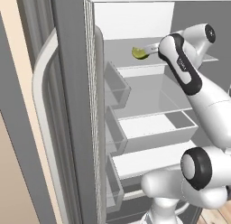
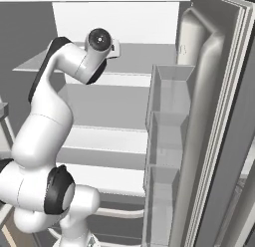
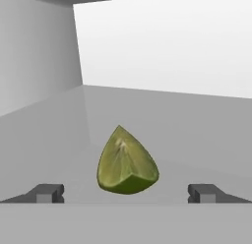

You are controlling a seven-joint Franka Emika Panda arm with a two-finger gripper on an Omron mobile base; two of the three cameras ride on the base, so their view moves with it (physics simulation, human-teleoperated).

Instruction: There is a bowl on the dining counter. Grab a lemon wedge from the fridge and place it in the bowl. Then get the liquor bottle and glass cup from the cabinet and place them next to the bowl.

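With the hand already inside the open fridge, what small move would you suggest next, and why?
Probably ease the gripper a little further forward, then close. In the hand view the lemon wedge lies on the fridge shelf centred between the open fingertips, but apparently just ahead of them, so closing now would likely miss it.

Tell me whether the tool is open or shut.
Open: in the hand view the tool has its fingertips wide apart, the lemon wedge lying between them, untouched.
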